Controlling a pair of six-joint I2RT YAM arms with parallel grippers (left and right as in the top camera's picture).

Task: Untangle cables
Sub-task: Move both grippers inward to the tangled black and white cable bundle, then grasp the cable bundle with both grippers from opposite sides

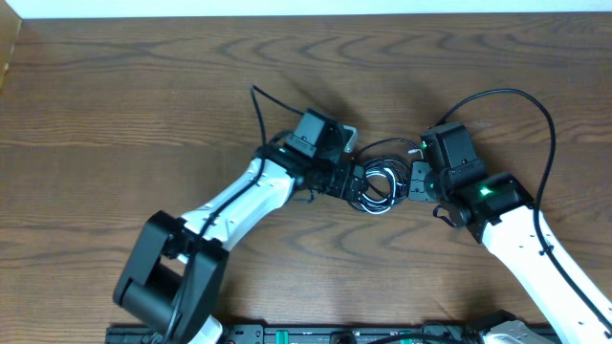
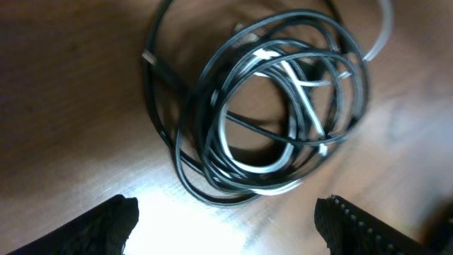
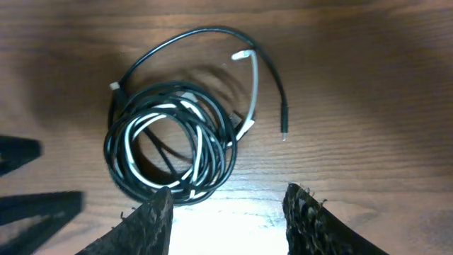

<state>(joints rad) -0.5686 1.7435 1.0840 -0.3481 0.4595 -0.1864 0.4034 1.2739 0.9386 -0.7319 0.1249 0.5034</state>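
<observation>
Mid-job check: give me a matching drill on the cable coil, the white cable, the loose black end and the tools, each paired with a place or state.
1 cable coil
2 white cable
3 loose black end
4 left tool and right tool

A open, holding nothing
B lying outside the coil
C between the two tools
D wound into the coil

Pairs: 1-C, 2-D, 3-B, 4-A

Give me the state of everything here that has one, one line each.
cables: tangled in one coil, lying on the table
white cable: wound into the black coil, one end free
left gripper: open, empty
right gripper: open, empty
</observation>
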